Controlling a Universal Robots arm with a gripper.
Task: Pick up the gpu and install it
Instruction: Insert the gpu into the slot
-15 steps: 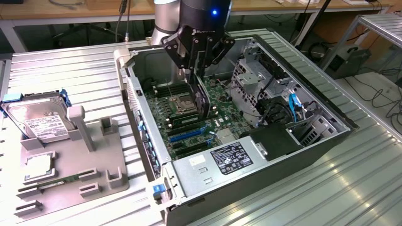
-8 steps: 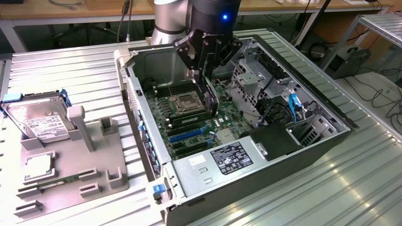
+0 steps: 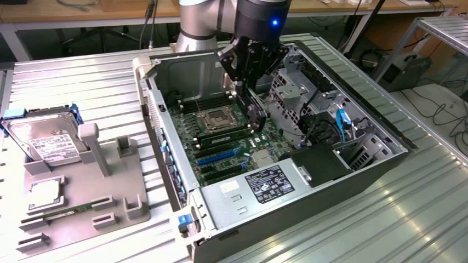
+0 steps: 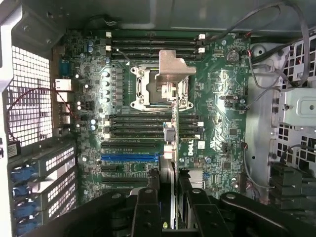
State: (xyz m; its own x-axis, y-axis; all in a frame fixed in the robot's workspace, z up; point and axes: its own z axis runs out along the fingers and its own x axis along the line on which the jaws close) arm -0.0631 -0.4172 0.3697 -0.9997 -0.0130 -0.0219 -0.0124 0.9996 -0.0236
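Tool (image 4: 170,191) clenched on the thin black gpu card (image 4: 169,136) — its silvery bracket (image 4: 175,65) hangs over the metal processor socket (image 4: 147,92); a slip would strike it.

An open computer case (image 3: 365,170) lies on the ribbed metal worktop (image 3: 73,82), its green motherboard (image 3: 219,149) and labelled power supply (image 3: 267,183) exposed. At the exterior view's left, a grey fixture (image 3: 80,205) holds a hard drive (image 3: 44,139) with a white label.

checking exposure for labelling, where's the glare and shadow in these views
Exterior view: glare streaks the table at that view's lower right, and a blue light glows on the arm. Wrist view: the board is brightly lit, the gpu shines at its bracket, the claw sits in shadow.
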